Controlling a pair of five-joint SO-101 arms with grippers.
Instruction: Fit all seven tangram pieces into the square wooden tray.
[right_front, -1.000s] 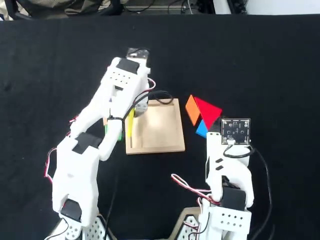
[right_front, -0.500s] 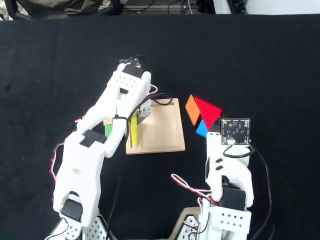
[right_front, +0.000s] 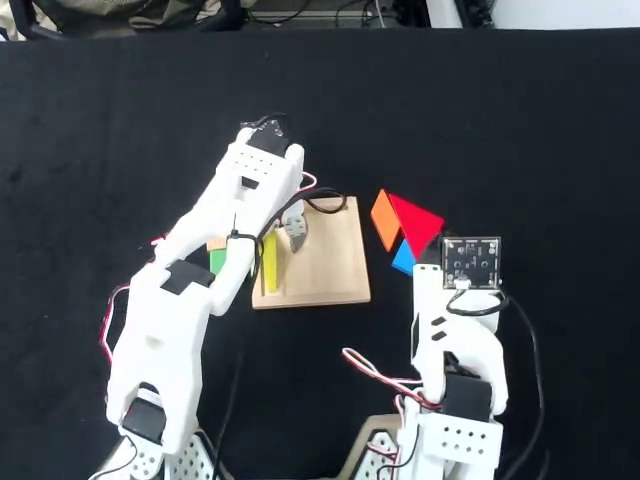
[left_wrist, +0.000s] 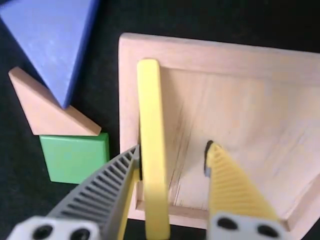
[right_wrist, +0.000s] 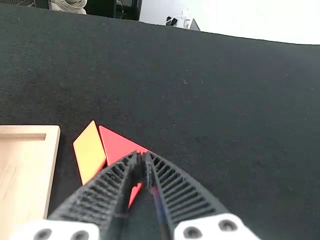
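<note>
Left pincer (left_wrist: 172, 149) is spread wide now over the square wooden tray (left_wrist: 200, 47). Half a second back it looked pinched on the yellow wooden tangram piece (left_wrist: 152, 150), so that's a release. The yellow piece stands on edge between the jaws, hard up on the grey finger's (left_wrist: 100, 200) side and apart from the yellow finger (left_wrist: 235, 190). Whether grey finger and piece actually touch is hard to call from here. The piece runs along the inside of the tray's rim. Over the last second the arm has swung in toward the tray, and the piece came with it.

Outside the rim, beyond the grey finger, lies the green wooden square (left_wrist: 75, 155). The tan wooden triangle (left_wrist: 45, 110) touches it, with the blue wooden triangle (left_wrist: 55, 40) farther out.

Right pincer (right_wrist: 140, 157) is pressed shut on nothing and unmoved. It hangs just over the red triangle (right_wrist: 120, 147), with the orange parallelogram (right_wrist: 90, 150) just beside its tips.
</note>
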